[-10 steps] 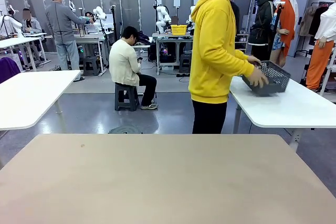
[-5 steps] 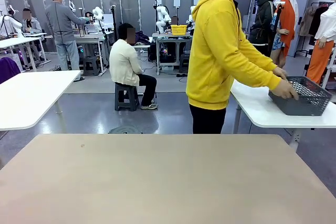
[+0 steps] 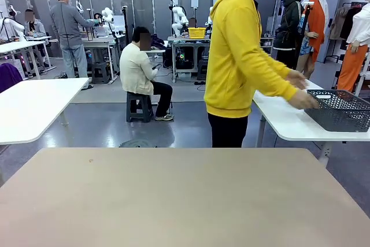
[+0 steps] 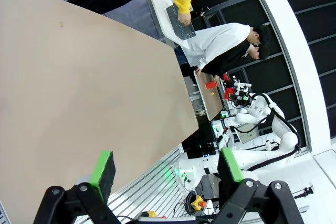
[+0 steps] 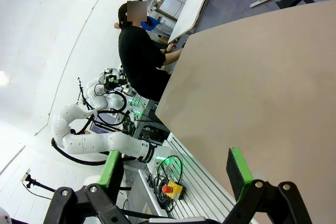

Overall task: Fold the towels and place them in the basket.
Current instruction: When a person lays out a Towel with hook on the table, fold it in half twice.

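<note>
Basket [image 3: 341, 111] at right edge of frame on white side table [image 3: 283, 121], person's hand [image 3: 303, 101] by its rim. Left gripper [image 4: 165, 153] and right gripper [image 5: 174, 153] both gape wide, empty, facing tan table [image 3: 173, 201]. Best to wait clear until basket is within reach.

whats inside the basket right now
Nothing rises above the rim of the basket, which stands on the white side table. Its near mesh wall hides the floor, so anything lying flat inside cannot be ruled out.
</note>
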Controlling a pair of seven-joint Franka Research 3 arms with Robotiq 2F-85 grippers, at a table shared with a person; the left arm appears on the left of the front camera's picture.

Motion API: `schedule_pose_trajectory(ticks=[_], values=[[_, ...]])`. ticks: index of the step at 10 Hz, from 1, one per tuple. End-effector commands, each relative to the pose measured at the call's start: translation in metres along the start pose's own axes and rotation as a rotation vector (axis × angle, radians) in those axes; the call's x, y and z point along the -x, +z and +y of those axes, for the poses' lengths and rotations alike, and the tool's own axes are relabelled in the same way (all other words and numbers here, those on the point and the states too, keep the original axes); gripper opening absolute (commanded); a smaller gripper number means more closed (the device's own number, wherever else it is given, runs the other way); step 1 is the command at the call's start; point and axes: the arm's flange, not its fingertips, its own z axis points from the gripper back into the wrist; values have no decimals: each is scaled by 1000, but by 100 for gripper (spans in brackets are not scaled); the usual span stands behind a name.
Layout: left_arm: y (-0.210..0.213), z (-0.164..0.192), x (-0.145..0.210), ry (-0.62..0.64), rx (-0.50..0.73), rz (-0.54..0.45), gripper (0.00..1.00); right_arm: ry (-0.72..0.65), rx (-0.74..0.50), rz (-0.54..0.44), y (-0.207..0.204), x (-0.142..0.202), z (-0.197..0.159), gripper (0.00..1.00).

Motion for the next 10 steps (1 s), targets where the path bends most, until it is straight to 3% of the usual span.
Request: schedule_pose_trajectory(ticks=[1,10], values=[[0,0,2,-21,16,0,100,21,-11,-9,1,-2,0,100],[0,0,2,-21,16,0,100,21,-11,-9,1,-2,0,100]])
